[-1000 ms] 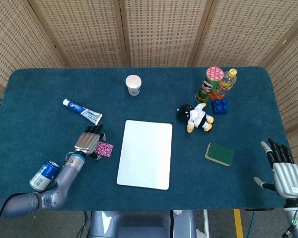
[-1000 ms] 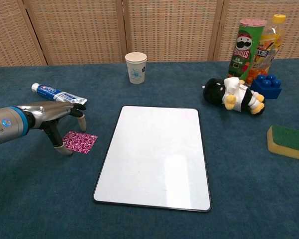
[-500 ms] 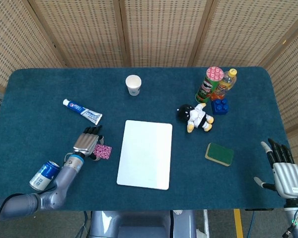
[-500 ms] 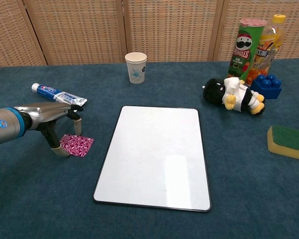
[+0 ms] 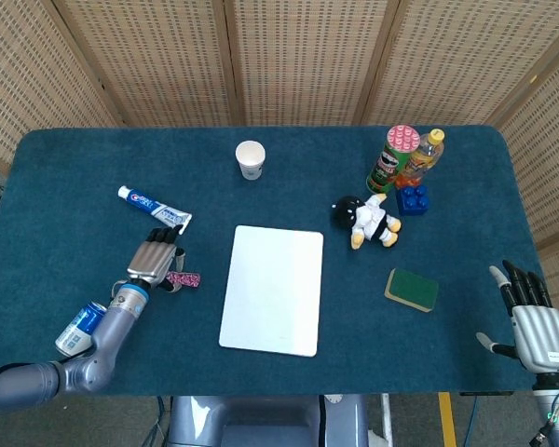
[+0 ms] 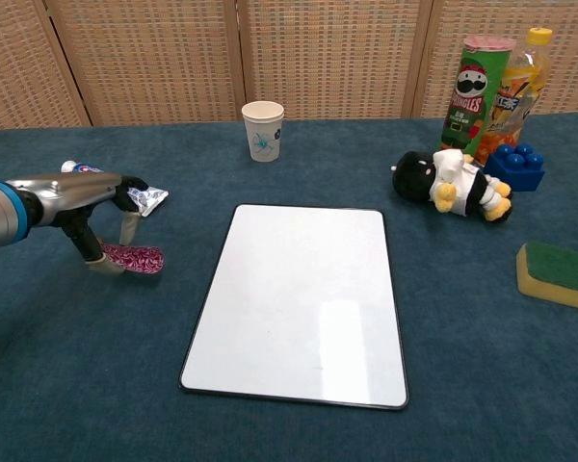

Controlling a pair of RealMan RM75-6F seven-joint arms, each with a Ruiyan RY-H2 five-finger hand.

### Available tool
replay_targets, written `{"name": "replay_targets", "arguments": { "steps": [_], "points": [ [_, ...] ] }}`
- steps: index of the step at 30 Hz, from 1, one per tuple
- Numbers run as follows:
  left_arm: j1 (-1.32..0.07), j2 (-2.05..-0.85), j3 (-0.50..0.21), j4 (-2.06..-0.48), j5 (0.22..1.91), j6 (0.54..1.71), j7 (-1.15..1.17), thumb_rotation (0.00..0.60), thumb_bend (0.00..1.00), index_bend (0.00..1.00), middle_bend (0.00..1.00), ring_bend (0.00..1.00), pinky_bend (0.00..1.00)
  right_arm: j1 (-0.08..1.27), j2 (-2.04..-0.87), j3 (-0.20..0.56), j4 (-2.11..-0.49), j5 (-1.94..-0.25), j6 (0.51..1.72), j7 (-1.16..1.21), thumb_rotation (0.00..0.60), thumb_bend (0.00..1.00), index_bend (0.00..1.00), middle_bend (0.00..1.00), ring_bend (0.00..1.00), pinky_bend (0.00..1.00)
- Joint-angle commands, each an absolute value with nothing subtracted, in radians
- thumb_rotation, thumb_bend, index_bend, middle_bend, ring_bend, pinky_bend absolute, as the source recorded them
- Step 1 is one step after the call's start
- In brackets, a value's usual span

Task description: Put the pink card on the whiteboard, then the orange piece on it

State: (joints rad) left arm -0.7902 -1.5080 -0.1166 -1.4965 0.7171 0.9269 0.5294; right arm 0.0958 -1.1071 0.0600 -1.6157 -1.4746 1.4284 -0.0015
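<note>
Head view
Left hand (image 5: 154, 260): over the left half of the tabletop, fingers bent down onto the pink card, holding it by its left end.
Pink card (image 5: 183, 278): lifted and tilted, seen nearly edge-on, just left of the whiteboard, not on it.
Whiteboard (image 5: 273, 290): flat near the middle of the tabletop, closer to the front edge.
Right hand (image 5: 533, 321): over the front right corner, fingers spread and straight, holding nothing.
Toothpaste tube (image 5: 149, 207): left half, just behind the left hand.
Soda can (image 5: 78, 329): lying near the front left corner, beside the left forearm.
Paper cup (image 5: 250, 159): upright toward the back edge, left of centre.
Green sponge (image 5: 412, 290): right half, well apart from the whiteboard.
Plush toy (image 5: 367, 221): lying right of centre.
Back right group: chip can (image 5: 392, 158), bottle (image 5: 425, 155) and blue brick (image 5: 411, 198) close together.
Orange piece: cannot tell which item this is.

Chest view
Left hand (image 6: 101, 207): thumb under and fingers over the card's left end, pinching it.
Pink card (image 6: 131, 258): raised at a slant left of the whiteboard (image 6: 303, 300); whether its low edge touches the cloth cannot be told.
Right hand: out of this view.
Toothpaste tube (image 6: 144, 197): mostly hidden behind the fingers.
</note>
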Motion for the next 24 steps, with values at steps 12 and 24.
{"name": "replay_targets", "arguments": {
  "steps": [12, 24],
  "points": [
    [-0.841, -1.465, -0.172, -1.627, 0.722, 0.968, 0.566, 0.6, 0.2, 0.6, 0.0, 0.0, 0.0, 0.096, -1.105, 0.059, -1.617, -1.474, 1.427, 0.003, 0.6, 0.0, 0.0, 0.0, 0.0, 0.0],
    [-1.018, -1.594, -0.253, -1.59, 0.583, 0.919, 0.665, 0.6, 0.16, 0.42, 0.0, 0.0, 0.0, 0.098, -1.102, 0.06, -1.614, -1.47, 1.42, 0.014, 0.6, 0.0, 0.0, 0.0, 0.0, 0.0]
  ]
}}
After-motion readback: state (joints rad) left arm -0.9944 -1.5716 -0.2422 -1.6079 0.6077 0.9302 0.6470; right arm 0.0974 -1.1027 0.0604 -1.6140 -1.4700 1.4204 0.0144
